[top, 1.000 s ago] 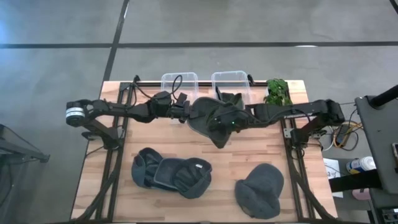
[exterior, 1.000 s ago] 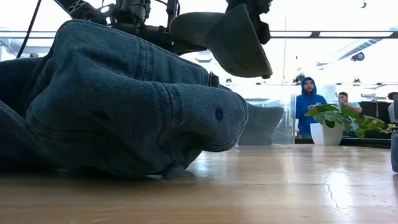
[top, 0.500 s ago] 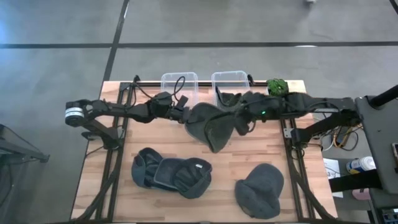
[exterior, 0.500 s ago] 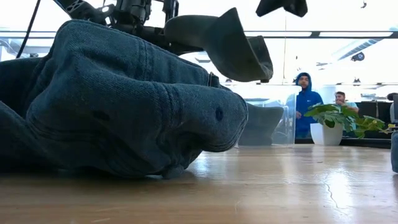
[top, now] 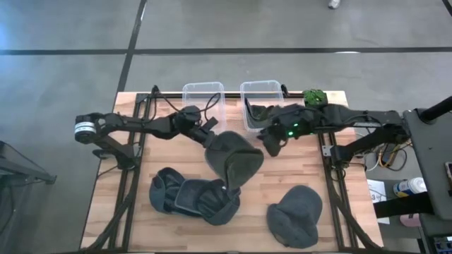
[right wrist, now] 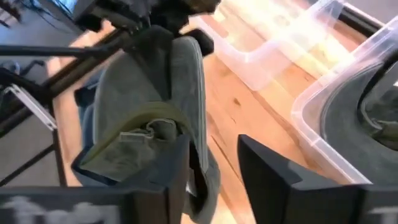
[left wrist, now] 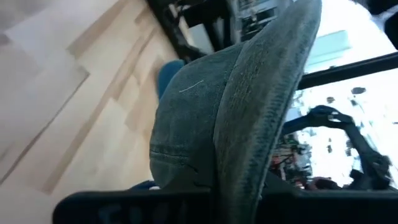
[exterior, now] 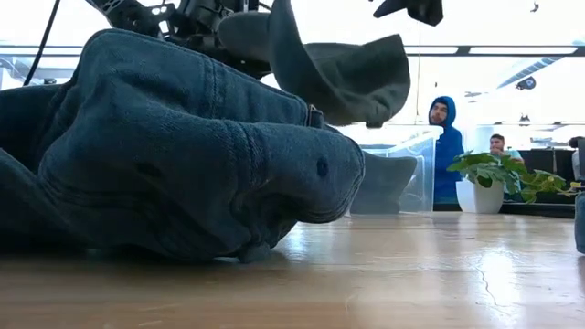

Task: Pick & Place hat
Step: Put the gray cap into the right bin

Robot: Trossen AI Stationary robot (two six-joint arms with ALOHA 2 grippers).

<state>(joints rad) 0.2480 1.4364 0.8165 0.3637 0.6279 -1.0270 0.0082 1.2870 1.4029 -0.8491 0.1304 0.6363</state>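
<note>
The left end effector (top: pixel 209 134) is closed on the edge of a grey hat (top: pixel 235 156), which hangs from it in the air over the middle of the counter (top: pixel 282 166), sagging down toward the pile of hats (top: pixel 194 197) at the near left. In the low view the hat (exterior: pixel 338 68) hangs clear above the pile (exterior: pixel 183 155), brim flared to the right. In the left wrist view the hat (left wrist: pixel 249 118) fills the middle of the frame, pinched at the bottom edge.

The right end effector (top: pixel 270 143) stands just to the right of the hat, apart from it, fingers (right wrist: pixel 264 171) spread and holding nothing. In its wrist view the hat (right wrist: pixel 155 106) hangs just ahead of the fingers, with the left arm gripping it from above.

Behind the end effectors sit two clear bins (top: pixel 204 95) at the far edge; the right bin (top: pixel 260 90) holds something dark. A plant (top: pixel 316 97) is at the far right corner. Another hat (top: pixel 296 215) lies flat at the near right.

Two people (exterior: pixel 445 146) stand in the room beyond.
</note>
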